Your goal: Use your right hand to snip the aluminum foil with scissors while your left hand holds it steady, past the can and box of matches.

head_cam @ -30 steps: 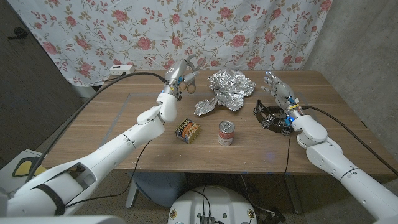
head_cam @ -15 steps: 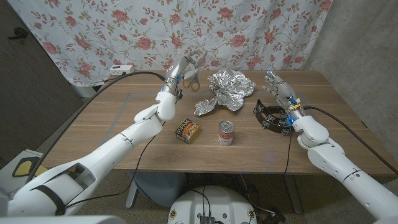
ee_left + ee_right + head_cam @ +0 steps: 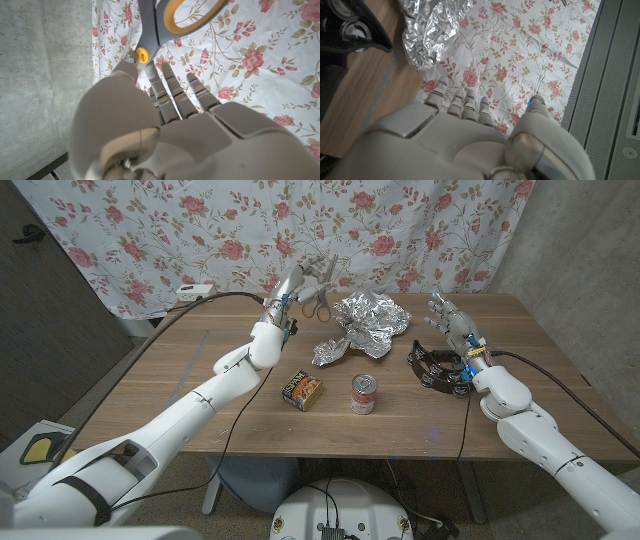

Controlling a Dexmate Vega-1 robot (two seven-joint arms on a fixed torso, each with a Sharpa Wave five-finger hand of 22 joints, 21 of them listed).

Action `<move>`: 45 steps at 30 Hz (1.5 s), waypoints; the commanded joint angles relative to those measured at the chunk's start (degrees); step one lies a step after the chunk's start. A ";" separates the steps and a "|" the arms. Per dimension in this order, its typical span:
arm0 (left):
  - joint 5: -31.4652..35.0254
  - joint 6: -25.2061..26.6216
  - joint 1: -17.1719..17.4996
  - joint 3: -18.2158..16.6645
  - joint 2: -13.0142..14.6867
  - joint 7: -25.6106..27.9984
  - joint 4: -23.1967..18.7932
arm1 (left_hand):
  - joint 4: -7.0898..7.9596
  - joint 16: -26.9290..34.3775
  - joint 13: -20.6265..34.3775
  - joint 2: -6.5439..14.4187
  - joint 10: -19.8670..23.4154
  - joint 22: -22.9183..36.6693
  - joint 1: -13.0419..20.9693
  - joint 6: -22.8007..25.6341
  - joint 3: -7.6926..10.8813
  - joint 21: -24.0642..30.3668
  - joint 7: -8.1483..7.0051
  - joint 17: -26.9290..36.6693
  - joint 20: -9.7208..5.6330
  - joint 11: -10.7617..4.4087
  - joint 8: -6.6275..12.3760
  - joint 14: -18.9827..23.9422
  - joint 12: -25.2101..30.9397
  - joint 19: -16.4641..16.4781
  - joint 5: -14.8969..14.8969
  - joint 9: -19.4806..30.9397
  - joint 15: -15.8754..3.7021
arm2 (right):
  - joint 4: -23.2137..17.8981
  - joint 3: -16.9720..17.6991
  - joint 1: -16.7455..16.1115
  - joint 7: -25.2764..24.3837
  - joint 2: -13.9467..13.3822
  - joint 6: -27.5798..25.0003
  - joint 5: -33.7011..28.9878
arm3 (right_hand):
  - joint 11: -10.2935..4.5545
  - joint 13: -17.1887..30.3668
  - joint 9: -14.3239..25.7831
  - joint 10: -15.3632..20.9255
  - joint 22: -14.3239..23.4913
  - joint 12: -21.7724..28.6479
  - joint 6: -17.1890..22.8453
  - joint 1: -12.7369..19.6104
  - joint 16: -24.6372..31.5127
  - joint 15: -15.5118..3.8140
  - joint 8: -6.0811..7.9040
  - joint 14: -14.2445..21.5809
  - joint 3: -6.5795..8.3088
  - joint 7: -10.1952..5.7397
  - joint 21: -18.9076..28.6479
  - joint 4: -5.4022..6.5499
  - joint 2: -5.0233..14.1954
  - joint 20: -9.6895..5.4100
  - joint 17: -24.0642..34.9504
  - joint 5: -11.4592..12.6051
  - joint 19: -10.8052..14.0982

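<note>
Left robot hand [image 3: 297, 288] had lifted the scissors [image 3: 313, 302] higher, gripping them. Right robot hand [image 3: 450, 320] hovered released. Foil [image 3: 365, 325] lay crumpled on the bench [image 3: 200, 395]: light, tears easily; probably best pinched at an edge.

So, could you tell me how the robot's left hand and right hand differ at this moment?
The left hand is raised above the table and holds the scissors; the right hand holds nothing, its fingers apart. The left hand is left of the aluminum foil, the right hand on the foil's other side, beside a black object. Neither touches the foil.
</note>
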 commanded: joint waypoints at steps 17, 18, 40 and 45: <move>-17.86 -13.63 -3.41 -2.05 -2.26 -17.89 8.62 | -0.45 -0.64 3.07 0.11 -2.43 0.08 4.01 -0.98 2.18 0.63 2.57 -1.47 -4.34 1.07 -0.72 9.46 2.16 3.23 0.04 0.51 -2.22 | -1.19 0.69 -0.83 -1.24 -0.12 -1.09 -0.37 | -0.18 0.05 0.13 0.24 0.09 0.07 0.45 -0.43 0.42 0.03 -0.01 0.07 0.39 -0.04 0.37 -0.02 -0.04 0.10 0.05 0.29 -0.55; -18.18 -13.82 -3.52 -2.04 -2.38 -18.26 8.95 | -0.43 -0.61 3.20 0.08 -2.54 0.09 4.08 -1.05 2.16 0.60 2.58 -1.49 -4.34 1.06 -0.71 9.87 2.27 3.25 0.02 0.52 -2.27 | -1.11 0.68 -0.83 -1.16 -0.15 -0.92 -0.50 | -0.19 0.05 0.13 0.24 0.09 0.07 0.46 -0.43 0.42 0.00 -0.01 0.06 0.39 -0.06 0.37 -0.02 -0.04 0.10 0.05 0.29 -0.55; -24.46 -15.36 -6.26 -1.35 -3.62 -26.67 14.34 | -0.19 -1.68 3.43 -0.10 -2.97 0.12 4.92 -3.50 1.79 0.50 3.09 -2.39 -5.65 1.26 -1.00 12.17 2.90 3.74 -0.01 0.47 -2.33 | -1.80 1.10 -1.42 -1.84 -0.32 -1.40 -0.68 | -0.19 0.05 0.13 0.24 0.09 0.07 0.49 -0.43 0.42 0.03 0.00 0.05 0.49 0.03 0.36 -0.03 -0.03 0.11 0.05 0.30 -0.57; -25.60 -15.59 -6.52 -1.26 -4.15 -27.67 14.94 | -0.13 -2.00 3.29 -0.10 -2.95 0.14 5.02 -3.83 1.57 0.57 3.18 -2.56 -5.76 1.18 -0.94 12.27 2.98 4.05 -0.03 0.42 -2.33 | -1.94 1.30 -1.69 -1.84 -0.54 -1.21 -0.87 | -0.19 0.05 0.13 0.24 0.09 0.07 0.48 -0.44 0.42 0.02 -0.01 0.05 0.50 0.01 0.36 -0.04 -0.04 0.11 0.05 0.29 -0.57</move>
